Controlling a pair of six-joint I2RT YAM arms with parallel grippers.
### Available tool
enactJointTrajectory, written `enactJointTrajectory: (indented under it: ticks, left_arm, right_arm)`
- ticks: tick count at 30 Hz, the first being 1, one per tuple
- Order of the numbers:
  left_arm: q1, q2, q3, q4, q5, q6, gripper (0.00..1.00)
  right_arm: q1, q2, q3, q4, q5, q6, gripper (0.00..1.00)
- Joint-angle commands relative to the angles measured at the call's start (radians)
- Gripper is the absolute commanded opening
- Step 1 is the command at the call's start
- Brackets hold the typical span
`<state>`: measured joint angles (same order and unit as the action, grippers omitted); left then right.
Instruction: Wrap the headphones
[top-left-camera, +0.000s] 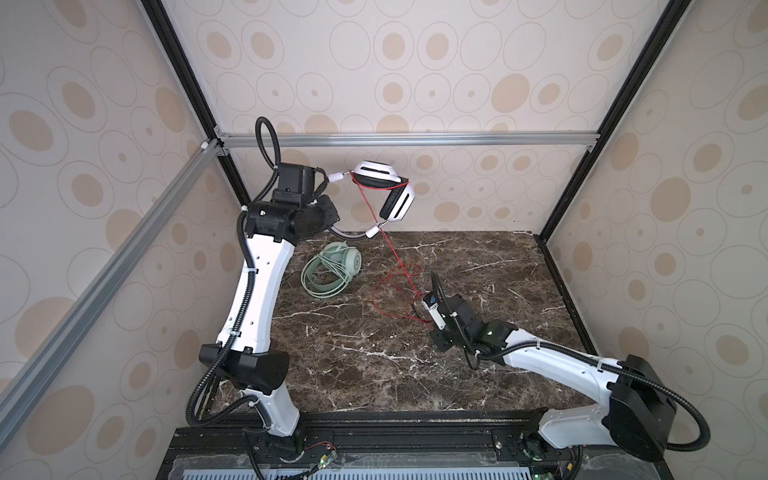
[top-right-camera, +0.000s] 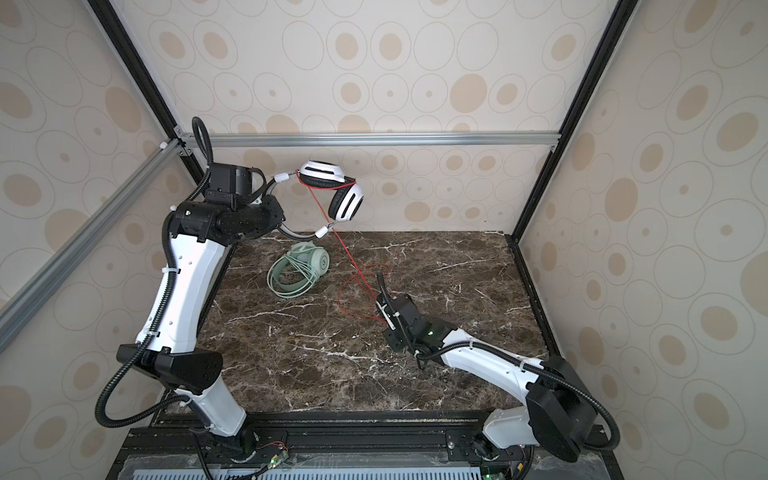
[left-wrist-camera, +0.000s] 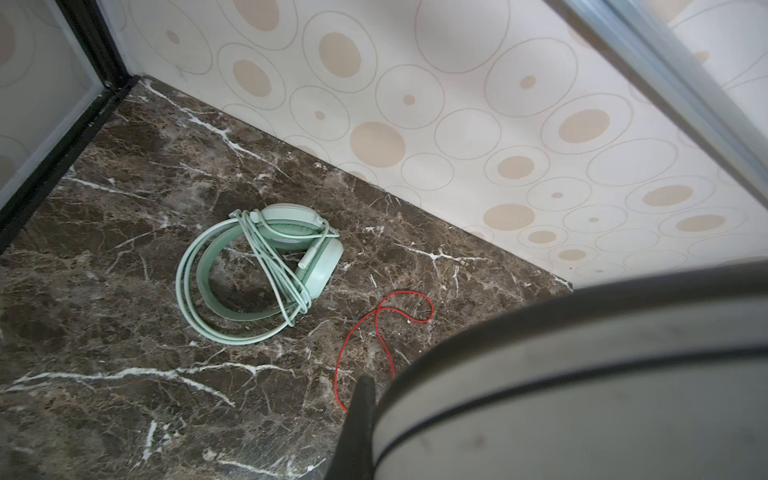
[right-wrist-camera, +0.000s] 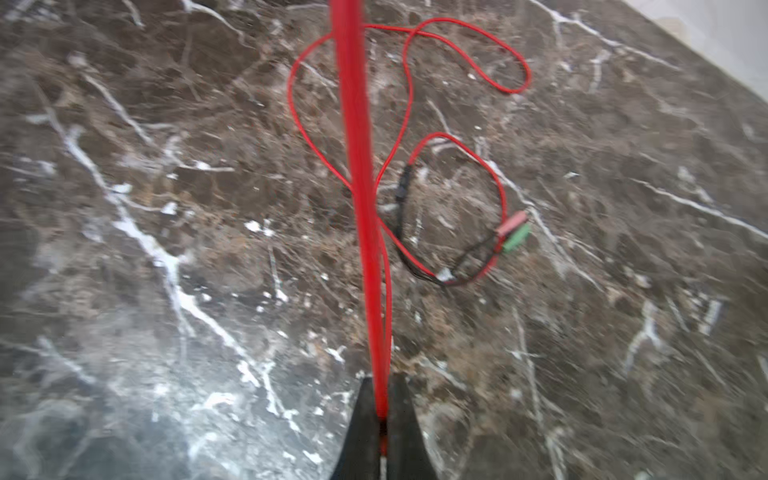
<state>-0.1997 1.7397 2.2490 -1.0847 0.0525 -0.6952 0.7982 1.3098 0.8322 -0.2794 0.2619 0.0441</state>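
With the left claw (top-left-camera: 330, 210) pressed together on the grey headband, holds the white-and-black headphones (top-left-camera: 399, 203) aloft over the desk's (top-left-camera: 374, 374) far edge. Has the mint green headphones (top-left-camera: 347, 262) lying flat near the far left corner, cable wound round them. Pinches the taut red cable (right-wrist-camera: 355, 124) in the right claw (right-wrist-camera: 381, 399) at mid-desk, slack loops alongside.

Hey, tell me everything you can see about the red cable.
The red cable is thin and smooth-looking. From the white-and-black headphones, held aloft, it runs taut and diagonal down to the right gripper, shut on it. Its slack lies in loose loops on the marble table, ending in a black joint and pink and green plugs.
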Motion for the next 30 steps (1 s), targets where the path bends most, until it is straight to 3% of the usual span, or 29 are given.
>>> enactJointTrajectory:
  ticks: [1,8,13,23,30]
  left_arm:
    - [0.027,-0.014,0.041,0.01,-0.043,-0.004,0.0]
    - [0.024,0.013,-0.097,0.039,-0.111,-0.027,0.0]
    - [-0.022,0.031,-0.195,0.072,-0.234,-0.047,0.0]
    - [-0.164,0.041,-0.342,0.091,-0.499,0.014,0.0]
    - [-0.307,0.029,-0.483,0.126,-0.647,0.183,0.0]
  right_arm:
    - [0.001,-0.092,-0.043,-0.108,0.178,0.0,0.0]
    - [0.01,-0.249,-0.059,-0.125,0.083,-0.07,0.0]
    - [0.029,-0.297,0.003,-0.168,0.058,-0.107,0.0]
    - [0.073,-0.302,0.208,-0.238,0.172,-0.238,0.0]
    - [0.072,-0.21,0.337,-0.231,0.25,-0.304,0.0]
